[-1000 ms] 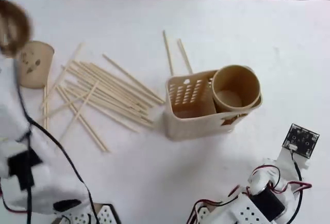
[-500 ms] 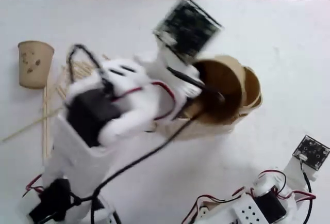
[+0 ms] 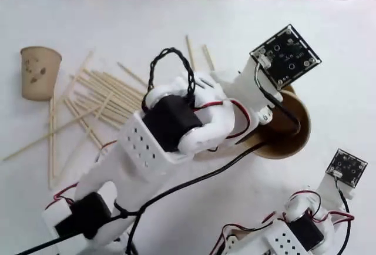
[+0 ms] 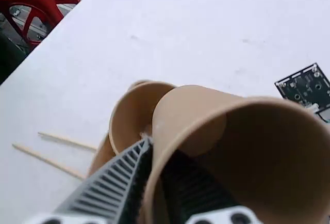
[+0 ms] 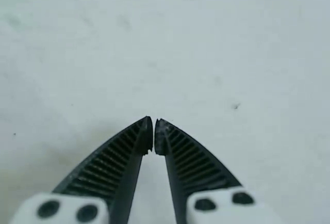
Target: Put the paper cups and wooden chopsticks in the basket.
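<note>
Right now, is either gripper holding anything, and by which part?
The left gripper pinches a paper cup by the wall at its rim, one side inside the cup and one outside. The right gripper is shut on nothing.

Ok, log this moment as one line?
left gripper: shut on paper cup | right gripper: shut, empty | loose on table: spotted cup, chopsticks

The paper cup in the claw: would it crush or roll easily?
Probably light and easily dented: the left gripper pinches the held cup by its thin wall, one finger inside. Likely to roll if dropped, given its tapered sides; another cup seems to lie on its side on the table.
</note>
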`<move>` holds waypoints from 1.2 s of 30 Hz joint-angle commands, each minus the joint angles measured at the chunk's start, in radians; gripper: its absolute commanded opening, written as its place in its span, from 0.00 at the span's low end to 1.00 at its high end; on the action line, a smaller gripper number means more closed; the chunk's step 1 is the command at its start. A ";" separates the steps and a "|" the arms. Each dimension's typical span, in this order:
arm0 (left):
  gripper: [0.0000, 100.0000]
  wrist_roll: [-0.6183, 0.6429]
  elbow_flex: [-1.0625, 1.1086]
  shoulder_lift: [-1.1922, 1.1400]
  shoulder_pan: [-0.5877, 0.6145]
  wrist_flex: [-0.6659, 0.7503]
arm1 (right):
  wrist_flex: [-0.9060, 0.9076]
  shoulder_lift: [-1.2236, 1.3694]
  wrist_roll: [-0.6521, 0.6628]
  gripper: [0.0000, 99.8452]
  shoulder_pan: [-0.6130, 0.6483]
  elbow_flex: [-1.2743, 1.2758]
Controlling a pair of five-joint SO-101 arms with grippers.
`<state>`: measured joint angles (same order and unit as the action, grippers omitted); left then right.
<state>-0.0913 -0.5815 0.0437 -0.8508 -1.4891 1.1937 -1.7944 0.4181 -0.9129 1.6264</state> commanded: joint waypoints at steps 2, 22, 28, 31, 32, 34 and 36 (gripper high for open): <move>0.03 -0.011 -0.003 0.001 0.035 0.063 | -0.018 -0.010 0.000 0.02 0.007 -0.006; 0.15 -0.009 -0.011 -0.102 0.120 0.015 | -0.019 -0.010 0.000 0.02 0.008 0.005; 0.18 -0.011 -0.012 -0.096 0.120 0.025 | -0.019 -0.010 0.000 0.02 0.008 0.005; 0.18 -0.012 -0.012 -0.102 0.120 0.037 | -0.019 -0.010 0.000 0.02 0.008 0.005; 0.18 -0.012 -0.012 -0.099 0.120 0.058 | -0.019 -0.010 0.000 0.02 0.008 0.005; 0.18 -0.012 -0.012 -0.096 0.120 0.109 | -0.021 -0.010 0.000 0.02 0.008 0.005; 0.18 -0.025 -0.014 -0.096 0.114 0.163 | -0.021 -0.010 0.000 0.02 0.008 0.005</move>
<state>-0.0928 -0.5800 -0.0637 -0.7388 -1.4016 1.1937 -1.7944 0.4196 -0.9099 1.6387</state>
